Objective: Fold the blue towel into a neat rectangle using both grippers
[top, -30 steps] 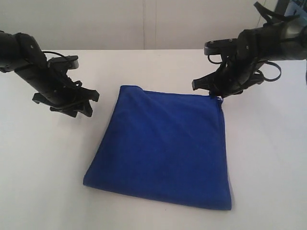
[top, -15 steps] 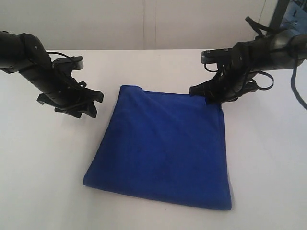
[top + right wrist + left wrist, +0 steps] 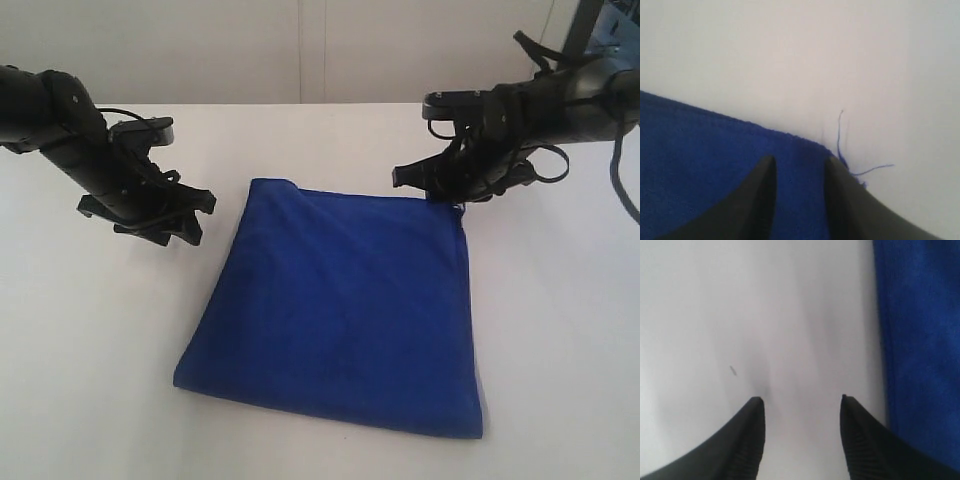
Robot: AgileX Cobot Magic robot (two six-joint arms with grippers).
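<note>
The blue towel lies flat on the white table, spread out unfolded in a rough four-sided shape. My left gripper hovers over bare table just left of the towel's far left corner. It is open and empty; in the left wrist view the left gripper spans white table with the towel's edge beside one finger. My right gripper sits at the far right corner. In the right wrist view the right gripper stands open over the towel, near a loose thread.
A pale wall backs the table's far edge. Black cables loop off the right arm. A small dark speck marks the table near the left gripper.
The right gripper dipped toward the towel's far right corner and has lifted slightly again. The left gripper edged a little toward the towel, then held still. The towel has not moved.
</note>
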